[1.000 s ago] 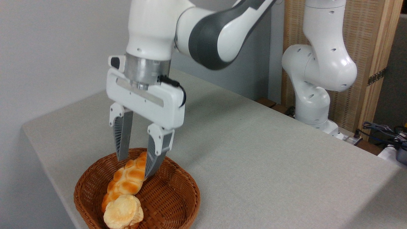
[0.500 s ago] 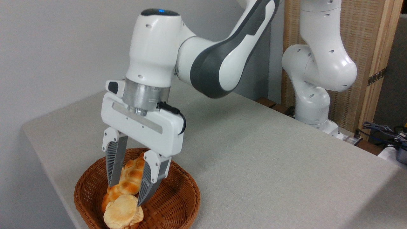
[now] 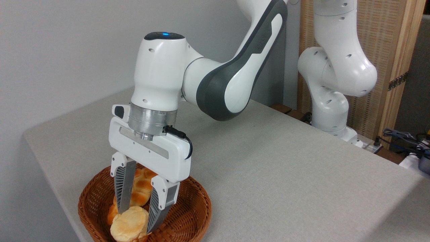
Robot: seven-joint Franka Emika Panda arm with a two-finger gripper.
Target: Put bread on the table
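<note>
The gripper (image 3: 136, 218) hung in the lower left of the frame with its two ribbed fingers (image 3: 121, 190) spread apart and pointing down into the basket (image 3: 193, 208). It was released, not yet clenched on anything. The fingertips stood on both sides of the bread (image 3: 129, 227), the small pale bun at the near edge of the basket, and they seemed to touch it or to be just beside it; this could not be told for certain. Behind the fingers lay the braided loaf (image 3: 141, 190), longer and more golden, partly hidden by them. The basket itself sat on the table (image 3: 285, 174), near the lower left corner of it, and a wide grey surface was open toward the right of the frame. The step in hand appeared to be the grasp of the bun. To do it well, the fingers should probably go a little lower around the middle of the bun, then close gently, because such a soft thing may squash or slip. The loaf behind should stay outside the jaws, and the lift should go straight up to avoid the wicker rim.
</note>
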